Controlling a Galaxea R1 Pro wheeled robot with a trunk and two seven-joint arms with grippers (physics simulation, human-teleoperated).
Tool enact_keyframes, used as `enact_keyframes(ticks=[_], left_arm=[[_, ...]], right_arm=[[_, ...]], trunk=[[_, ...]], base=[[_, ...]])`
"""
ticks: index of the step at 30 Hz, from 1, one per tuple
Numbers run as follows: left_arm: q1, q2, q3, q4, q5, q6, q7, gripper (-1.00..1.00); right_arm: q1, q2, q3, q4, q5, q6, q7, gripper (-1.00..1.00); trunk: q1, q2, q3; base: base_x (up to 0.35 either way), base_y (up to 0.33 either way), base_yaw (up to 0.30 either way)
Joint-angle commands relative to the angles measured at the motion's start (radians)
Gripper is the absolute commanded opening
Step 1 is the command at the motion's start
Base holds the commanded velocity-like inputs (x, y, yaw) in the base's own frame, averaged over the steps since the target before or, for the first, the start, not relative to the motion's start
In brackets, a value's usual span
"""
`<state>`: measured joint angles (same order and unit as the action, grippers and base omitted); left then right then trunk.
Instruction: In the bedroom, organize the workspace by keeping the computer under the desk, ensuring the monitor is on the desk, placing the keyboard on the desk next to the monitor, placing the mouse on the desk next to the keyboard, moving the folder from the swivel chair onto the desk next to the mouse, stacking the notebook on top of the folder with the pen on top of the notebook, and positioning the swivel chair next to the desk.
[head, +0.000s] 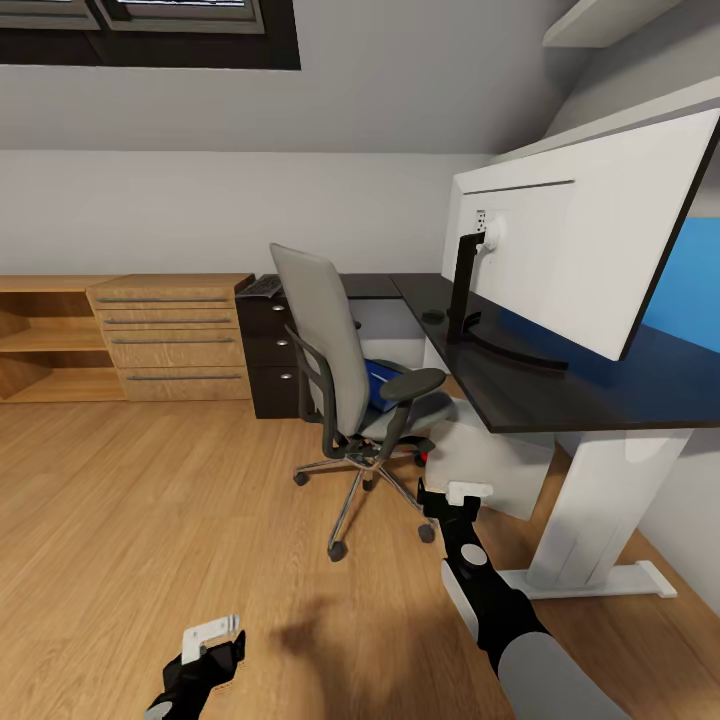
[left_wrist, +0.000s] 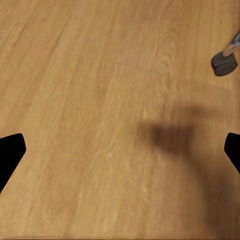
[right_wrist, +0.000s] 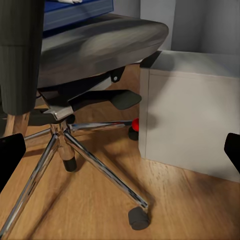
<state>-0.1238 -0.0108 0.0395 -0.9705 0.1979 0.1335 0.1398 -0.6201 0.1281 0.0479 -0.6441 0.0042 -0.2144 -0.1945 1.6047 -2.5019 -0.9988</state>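
- Beside the long black-topped desk (head: 560, 385) with its white metal leg and blue back panel, my grey-upholstered swivel chair (head: 335, 350) with black armrests and a silver five-star wheeled base stood on the light wood floor (head: 150, 500), its back turned away from the desk.
- On that chair's seat, on the desk side, lay the flat bright blue folder (head: 381, 386); my right wrist camera caught it too (right_wrist: 75, 14), with something pale on top that I could not make out.
- On the desk's near end stood the big wide monitor (head: 580, 230), its white back and dark stand facing me.
- On the desk's far end, past the chair, lay the flat dark keyboard (head: 262, 287), and a small dark rounded mouse (head: 432, 316) sat on the desktop just beyond the monitor's stand.
- Under the desk, close to the chair's base, stood a pale grey boxy computer case (right_wrist: 192, 115); a small red thing sat on the floor between it and the chair.
- Beyond the desk's far end, a light wood cabinet (head: 175, 335) with long bar handles stood against the wall.
- My right claw (head: 458, 494) hung low, just short of the chair's base and the desk's white leg, fingers spread wide and empty.
- My left claw (head: 212, 635) hung well away from the desk over bare floor, also wide apart and holding nothing; one chair castor (left_wrist: 223, 64) showed ahead of it.
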Motion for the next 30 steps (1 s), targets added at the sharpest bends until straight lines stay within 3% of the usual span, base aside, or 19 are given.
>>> enact_keyframes(ticks=[1,10,18,30], left_arm=[[0.0,0.0,0.001,-0.009,0.011,0.018,0.006,1.0],[-0.002,-0.002,0.003,-0.034,0.014,0.055,0.019,1.0],[-0.002,-0.002,0.003,-0.003,0.012,-0.039,0.02,1.0],[-0.002,0.001,0.002,0.032,0.012,-0.061,0.02,1.0]], right_arm=[[0.0,-0.001,0.004,0.001,0.0,-0.002,-0.008,1.0],[0.0,-0.001,0.004,0.002,0.0,-0.002,-0.008,1.0],[0.0,-0.001,0.004,0.003,0.0,-0.005,-0.008,1.0],[0.0,-0.002,0.004,0.003,0.001,-0.022,-0.008,1.0]], trunk=[[0.0,0.0,-0.001],[0.0,0.0,-0.001],[0.0,0.0,-0.001],[0.0,0.0,-0.001]], base=[[0.0,0.0,0.0],[0.0,0.0,0.0],[0.022,0.0,0.0],[0.21,0.0,0.0]])
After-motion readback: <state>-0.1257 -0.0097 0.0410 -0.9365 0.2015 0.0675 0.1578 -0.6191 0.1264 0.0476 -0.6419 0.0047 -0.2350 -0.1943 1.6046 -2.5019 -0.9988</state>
